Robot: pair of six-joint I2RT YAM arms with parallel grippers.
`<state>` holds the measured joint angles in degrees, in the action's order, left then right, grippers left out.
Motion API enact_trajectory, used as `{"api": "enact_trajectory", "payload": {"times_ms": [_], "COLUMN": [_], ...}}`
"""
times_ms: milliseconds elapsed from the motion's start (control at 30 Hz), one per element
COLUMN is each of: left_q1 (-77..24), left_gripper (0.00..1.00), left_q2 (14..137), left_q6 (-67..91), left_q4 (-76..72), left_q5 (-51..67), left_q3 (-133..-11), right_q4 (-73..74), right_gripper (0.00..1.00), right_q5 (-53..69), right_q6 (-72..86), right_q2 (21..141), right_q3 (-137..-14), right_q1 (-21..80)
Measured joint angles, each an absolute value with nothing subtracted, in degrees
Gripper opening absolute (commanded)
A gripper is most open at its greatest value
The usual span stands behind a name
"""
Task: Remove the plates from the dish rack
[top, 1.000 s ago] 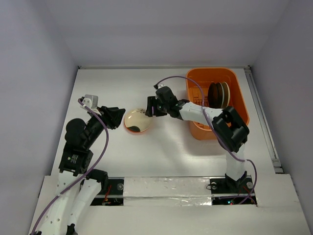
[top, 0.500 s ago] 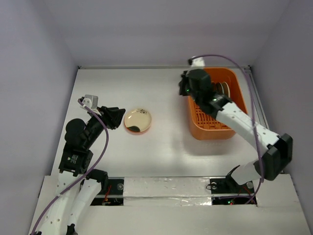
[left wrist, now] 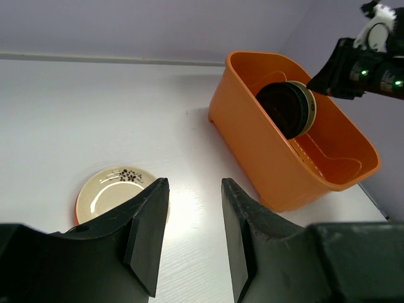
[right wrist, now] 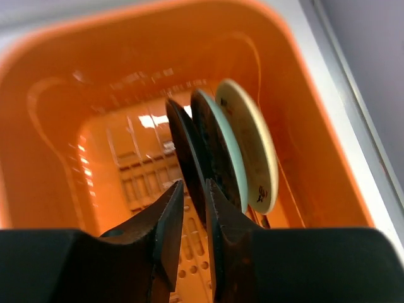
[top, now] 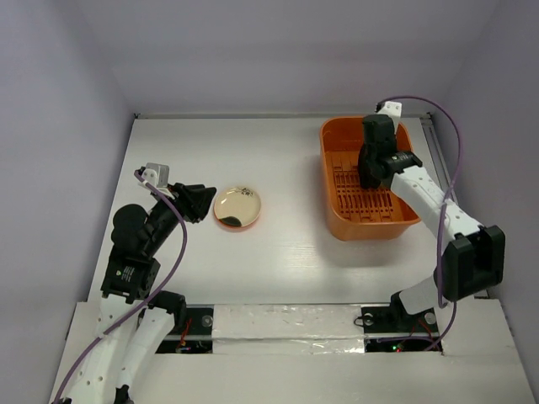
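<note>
Three plates stand on edge, packed together, at the far end of the dish rack (right wrist: 50, 126): black plate (right wrist: 182, 148) on the left, blue-grey plate (right wrist: 219, 151) in the middle, cream plate (right wrist: 249, 142) on the right, nearest the rack's right wall. The rack's near half shows only bare slotted floor. Rack sits on the right side of the table (top: 295, 252), close to the right edge.

Right gripper (right wrist: 194, 214) is down inside the rack, pointing into it from above. Its jaws are only slightly apart, one finger on each side of the black plate's rim. Can't tell whether the pads actually press on the rim or just straddle it. From overhead the arm covers most of the stack.

A fourth plate, the tan plate (top: 237, 207), lies flat on the table, well left of the rack, with a dark speckled mark on its face and an orange underside showing at the edge.

Left gripper (left wrist: 192, 240) hangs just left of the tan plate, above the table, jaws apart, nothing between them, not touching the plate.
</note>
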<state>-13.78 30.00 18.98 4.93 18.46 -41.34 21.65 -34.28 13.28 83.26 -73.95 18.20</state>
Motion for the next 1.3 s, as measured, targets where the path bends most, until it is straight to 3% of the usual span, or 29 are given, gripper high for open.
{"api": "enact_trajectory", "payload": {"times_ms": [600, 1033, 1300], "left_q1": [-13.78, -13.78, -13.78], "left_gripper": [0.36, 0.36, 0.36], "left_q2": [30.0, 29.98, 29.98], "left_q6": [19.03, 19.05, 19.09], "left_q4": [4.93, 4.91, 4.91], "left_q5": [18.85, 18.9, 18.9], "left_q3": [-41.34, -41.34, -41.36], "right_q4": [24.47, 26.41, 26.72], "right_gripper": [0.28, 0.09, 0.06], "right_q5": [-33.61, -33.45, -33.19], "right_q6": [12.6, 10.09, 8.99], "right_q2": [93.32, 93.56, 88.55], "right_q3": [-76.4, -76.82, -77.12], "right_q1": [15.53, 15.18, 16.93]}}
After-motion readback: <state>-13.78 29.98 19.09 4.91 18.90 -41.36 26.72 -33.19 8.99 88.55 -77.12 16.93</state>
